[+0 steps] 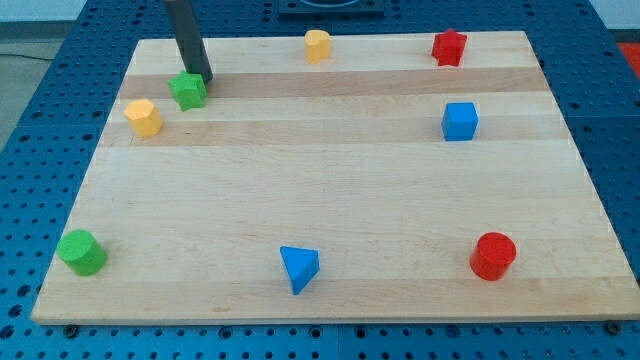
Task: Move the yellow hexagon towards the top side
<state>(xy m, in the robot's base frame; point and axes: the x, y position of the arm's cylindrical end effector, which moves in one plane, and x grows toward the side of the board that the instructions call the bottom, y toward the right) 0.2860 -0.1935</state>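
— Nearest us, the blue triangle (299,268); where's the yellow hexagon (144,117)?

— Far left, at eight o'clock of my tip (201,79), which holds nothing and touches the green star (188,90).

— Handling?

— Light, rigid, probably slides easily; push its six o'clock face.

— Obstacles?

— Green star close at two o'clock; yellow heart (317,45) well apart.

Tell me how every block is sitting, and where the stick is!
My tip: down on board, right by green star.
Green star: flat.
Yellow hexagon: flat, untouched.
Yellow block: at top edge.
Red star: flat.
Blue cube: flat.
Green cylinder: upright.
Blue triangle: flat.
Red cylinder: upright.
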